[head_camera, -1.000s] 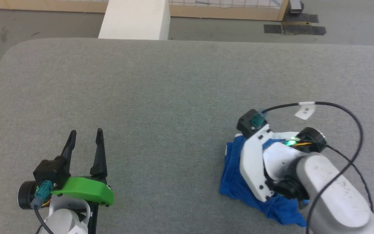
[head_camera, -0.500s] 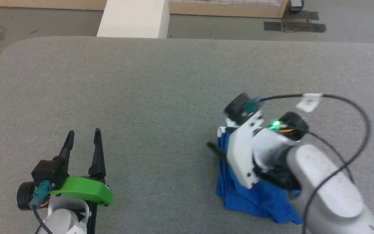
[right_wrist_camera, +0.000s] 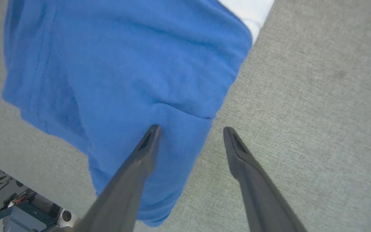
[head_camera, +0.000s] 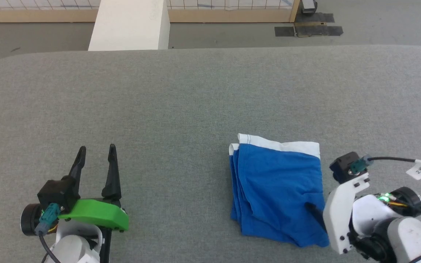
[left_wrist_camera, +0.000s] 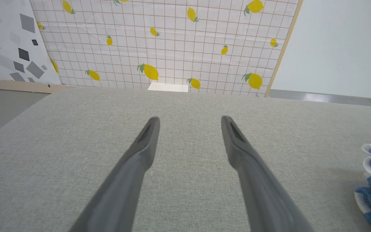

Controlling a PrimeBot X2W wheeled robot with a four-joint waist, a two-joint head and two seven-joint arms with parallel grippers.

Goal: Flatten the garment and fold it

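Garment [head_camera: 276,186] lay folded on the tabletop [head_camera: 159,109], right of centre in the lower half of the head view. The tabletop was the largest thing before us, a broad grey slab with a woven, slightly rough cover and rounded corners. On it the garment made a compact, roughly square packet of soft royal-blue knit. Several layers were fanned at its left edge rather than stacked flush, and the lower edge ran ragged.

The right gripper [right_wrist_camera: 190,129] hung at the packet's lower right corner. Its long dark tapered fingers were spread wide and grasped nothing. One finger was over blue cloth and the other over bare tabletop; we could not tell whether either touched. The left gripper [head_camera: 97,147] sat at the lower left of the frame, well apart from the cloth, likewise spread and empty.

We judged the danger to be the finger above that loose corner flap. Any sideways pull there could snag the limp fabric and drag the top layer open, since such soft layers slide easily. The white band [head_camera: 280,145] along the far edge was uneven and bent.
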